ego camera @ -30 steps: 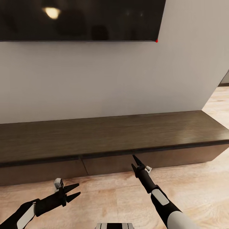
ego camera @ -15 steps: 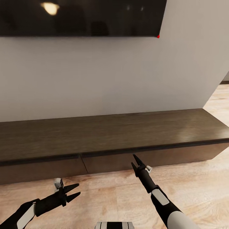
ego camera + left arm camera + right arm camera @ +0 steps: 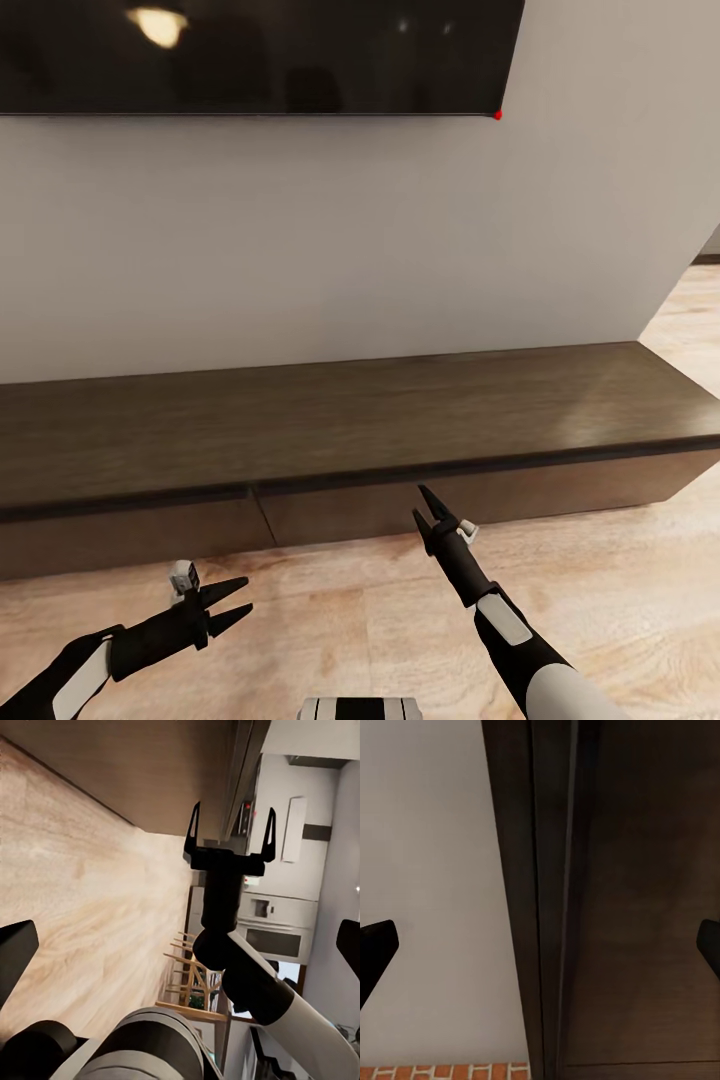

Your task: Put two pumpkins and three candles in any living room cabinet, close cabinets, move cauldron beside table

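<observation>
The cabinet (image 3: pixel 350 420) is a long, low dark-brown unit against the wall, with both flat fronts shut. My right gripper (image 3: pixel 421 503) is open and points at the right front (image 3: pixel 560 495) just under the slab top, close to it; I cannot tell whether it touches. In the right wrist view the cabinet front (image 3: pixel 645 907) and the slab's edge are very near. My left gripper (image 3: pixel 248 593) hangs open over the floor, empty, before the left front. The left wrist view shows the right gripper (image 3: pixel 233 817) with its jaws spread. Pumpkins, candles, cauldron and table are out of view.
A big black television (image 3: pixel 250 50) hangs on the pale wall above the cabinet. Light wooden floor (image 3: pixel 620 590) runs in front of it and past its right end. Wooden chairs (image 3: pixel 191 967) and kitchen appliances show far off in the left wrist view.
The whole head picture has slid up a little since a second ago, so the camera moved. Both arms and the cabinet fronts stand as before.
</observation>
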`<state>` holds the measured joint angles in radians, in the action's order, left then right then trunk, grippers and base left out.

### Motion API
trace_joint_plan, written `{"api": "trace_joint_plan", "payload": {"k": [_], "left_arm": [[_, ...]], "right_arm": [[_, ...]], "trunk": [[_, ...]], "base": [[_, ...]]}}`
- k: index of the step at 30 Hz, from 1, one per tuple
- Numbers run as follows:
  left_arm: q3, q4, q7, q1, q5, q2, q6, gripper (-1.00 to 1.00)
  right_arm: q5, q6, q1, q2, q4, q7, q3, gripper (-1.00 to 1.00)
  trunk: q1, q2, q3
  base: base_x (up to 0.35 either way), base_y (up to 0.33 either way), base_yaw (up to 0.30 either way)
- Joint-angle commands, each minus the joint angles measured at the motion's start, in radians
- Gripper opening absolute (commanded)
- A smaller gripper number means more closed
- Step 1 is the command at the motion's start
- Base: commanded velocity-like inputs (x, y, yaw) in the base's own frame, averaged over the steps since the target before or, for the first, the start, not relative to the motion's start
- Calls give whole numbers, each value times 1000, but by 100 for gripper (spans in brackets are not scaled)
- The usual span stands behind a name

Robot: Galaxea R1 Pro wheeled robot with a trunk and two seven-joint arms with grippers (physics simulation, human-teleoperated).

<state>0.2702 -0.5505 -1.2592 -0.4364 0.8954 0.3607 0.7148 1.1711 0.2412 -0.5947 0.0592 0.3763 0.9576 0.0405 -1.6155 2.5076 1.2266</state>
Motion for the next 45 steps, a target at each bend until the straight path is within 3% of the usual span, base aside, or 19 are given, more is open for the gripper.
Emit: {"api": "trace_joint_plan", "payload": {"k": [1,10,45], "left_arm": [[6,1,-2,-1,8,1,9,100],[6,1,-2,-1,8,0,9,100],[6,1,-2,-1,8,0,9,100]], "right_arm": [[4,10,0,1,0,3,4,100],[4,10,0,1,0,3,4,100],[4,4,0,2,-39,-3,7,100]], "trunk": [[0,0,1],[0,0,1],[0,0,1]], "base": [[63,0,0],[174,0,0],[3,0,0]]}}
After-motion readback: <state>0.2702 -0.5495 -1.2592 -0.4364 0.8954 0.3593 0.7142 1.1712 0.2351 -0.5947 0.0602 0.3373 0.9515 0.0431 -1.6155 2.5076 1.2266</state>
